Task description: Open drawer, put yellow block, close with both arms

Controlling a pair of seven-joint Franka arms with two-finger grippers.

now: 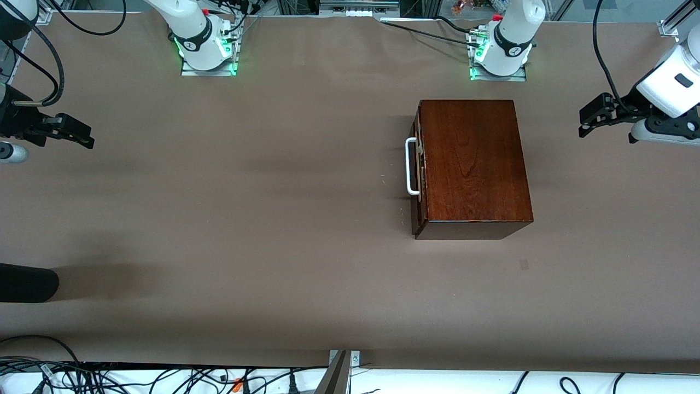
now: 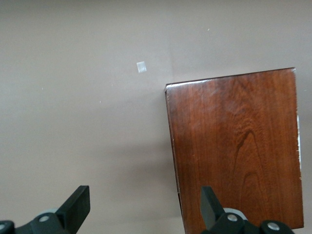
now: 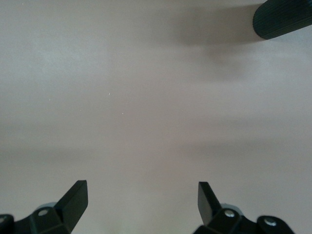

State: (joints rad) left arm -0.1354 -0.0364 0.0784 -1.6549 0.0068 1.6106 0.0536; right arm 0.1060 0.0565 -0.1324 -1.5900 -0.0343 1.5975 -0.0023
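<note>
The mahogany box (image 1: 473,164) stands on the table near the left arm's base. Its drawer (image 1: 419,180) is shut, and the white bar handle (image 1: 410,167) faces the right arm's end of the table. The yellow block is out of view. My left gripper (image 1: 586,126) hangs open and empty at the left arm's end of the table, beside the box. The left wrist view shows the box top (image 2: 239,146) past the open gripper (image 2: 144,209). My right gripper (image 1: 85,138) hangs open and empty at the right arm's end, over bare table in the right wrist view (image 3: 142,204).
A black rounded object (image 1: 27,282) lies at the table's edge on the right arm's end, nearer to the front camera; it also shows in the right wrist view (image 3: 282,19). A small grey tape patch (image 1: 524,265) lies on the brown table (image 1: 246,219) near the box.
</note>
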